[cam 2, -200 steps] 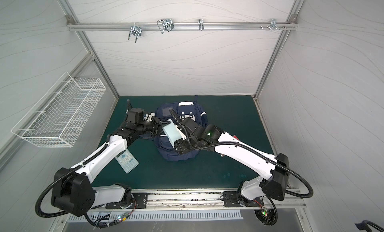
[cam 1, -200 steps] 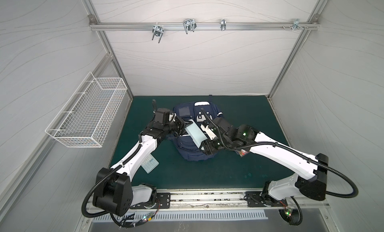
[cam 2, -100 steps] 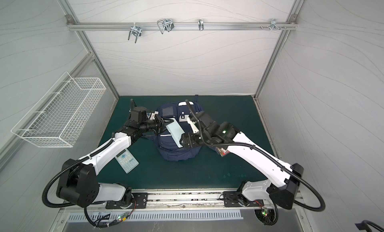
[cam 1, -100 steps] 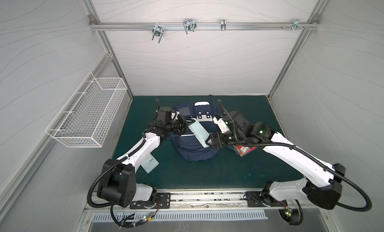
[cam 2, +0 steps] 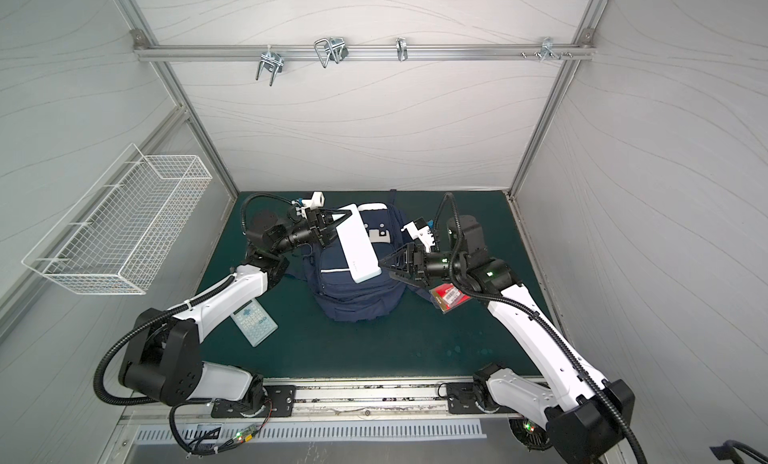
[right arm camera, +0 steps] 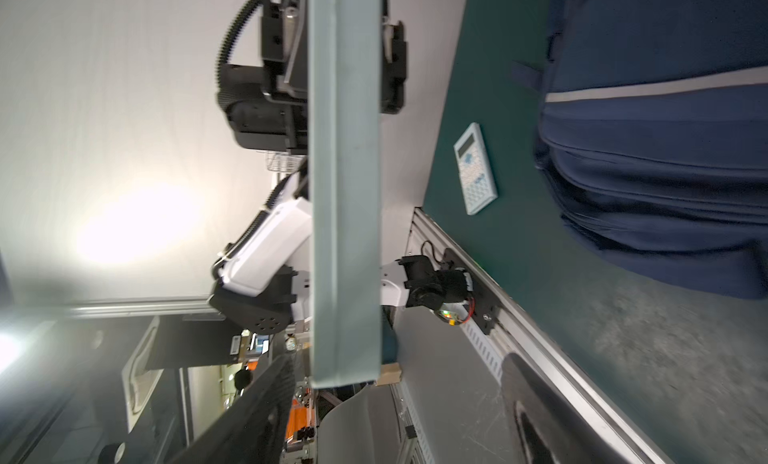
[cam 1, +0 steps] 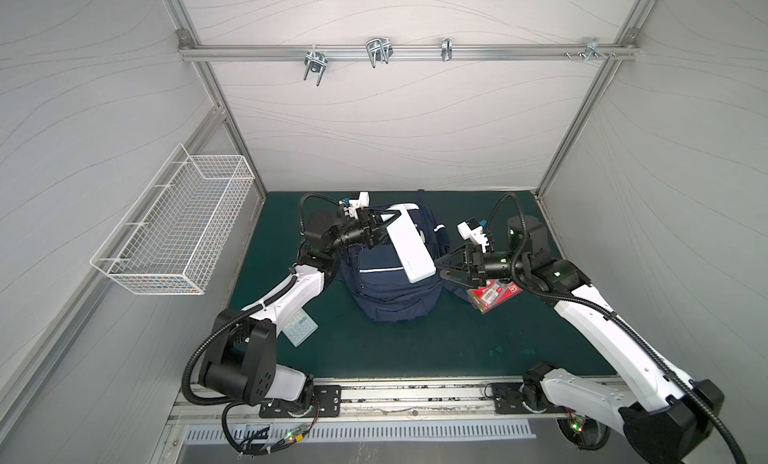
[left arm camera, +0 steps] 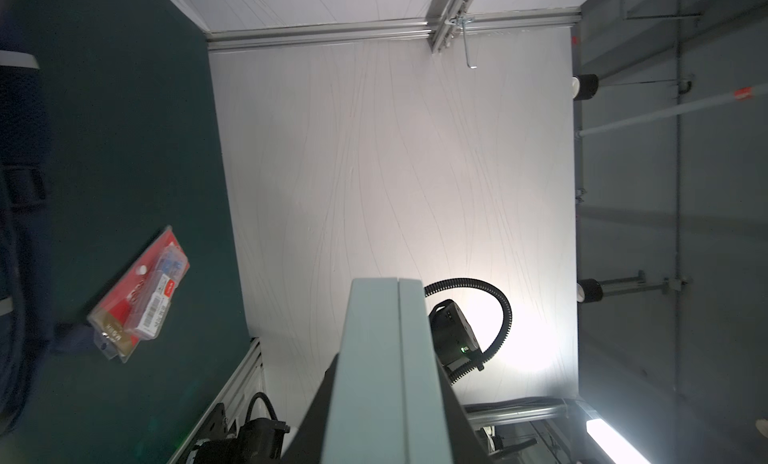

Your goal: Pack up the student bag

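Mid-mat, toward the back wall: your large navy blue fabric student bag [cam 1: 390, 293] sits here on the dark green mat [cam 1: 415, 345], with a white stripe across its front. Both top views show the student bag [cam 2: 357, 296], and the right wrist view catches its side [right arm camera: 656, 150].
Case: a long flat white rectangular case [cam 1: 409, 244] slants across the top of the bag, its far end toward your left arm and its near end toward your right arm. You cannot tell whether it rests on the fabric or hangs clear of it.
Left gripper: your left gripper [cam 1: 380, 229] pinches the far end of the case [cam 2: 357, 244]. In the left wrist view the case [left arm camera: 386, 379] runs out from between the black jaws.
Right gripper: your right gripper [cam 1: 442, 267] has its jaws spread wide, the tips just beside the near end of the case. In the right wrist view the case [right arm camera: 345, 192] stands between the two wide-apart fingers [right arm camera: 249, 420]. You cannot tell whether a tip touches it.
Pack: a flat red and clear plastic blister pack [cam 1: 492, 293] lies on the mat just right of the bag, partly under your right arm's wrist.
Calculator: a pale blue pocket calculator [cam 2: 254, 318] lies on the mat, front-left of the bag and partly under your left arm.
Basket: a white wire basket [cam 1: 174, 229] hangs on the left wall, well apart from everything on the mat.
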Controlling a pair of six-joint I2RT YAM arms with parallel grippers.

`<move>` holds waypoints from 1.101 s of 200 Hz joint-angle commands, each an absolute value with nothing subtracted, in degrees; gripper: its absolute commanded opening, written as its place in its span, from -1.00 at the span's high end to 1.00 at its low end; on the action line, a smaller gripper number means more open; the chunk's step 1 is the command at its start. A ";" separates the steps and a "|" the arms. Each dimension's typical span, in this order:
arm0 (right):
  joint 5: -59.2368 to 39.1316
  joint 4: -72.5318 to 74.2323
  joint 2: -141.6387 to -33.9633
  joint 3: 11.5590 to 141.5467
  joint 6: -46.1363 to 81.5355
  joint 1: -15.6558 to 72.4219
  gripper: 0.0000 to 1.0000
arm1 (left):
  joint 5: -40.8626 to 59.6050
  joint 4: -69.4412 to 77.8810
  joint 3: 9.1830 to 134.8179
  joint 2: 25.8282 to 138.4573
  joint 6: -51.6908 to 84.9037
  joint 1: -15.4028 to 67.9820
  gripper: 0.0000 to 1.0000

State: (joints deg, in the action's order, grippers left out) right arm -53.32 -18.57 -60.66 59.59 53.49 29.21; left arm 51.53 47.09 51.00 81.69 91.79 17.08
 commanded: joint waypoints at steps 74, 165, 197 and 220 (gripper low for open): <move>-52.70 -11.44 -64.22 61.83 56.81 35.18 -0.21 | 52.77 62.59 50.48 83.71 99.06 18.81 1.00; -48.86 -15.81 -61.09 62.14 54.43 34.89 0.41 | 52.25 66.80 49.48 85.78 101.61 18.81 1.00; -48.45 -16.74 -60.67 62.05 54.42 34.56 0.67 | 52.17 61.32 49.69 85.29 98.43 18.81 0.52; -47.57 -18.75 -59.98 62.21 53.86 33.23 0.75 | 52.20 39.78 51.59 82.32 85.50 18.73 -0.65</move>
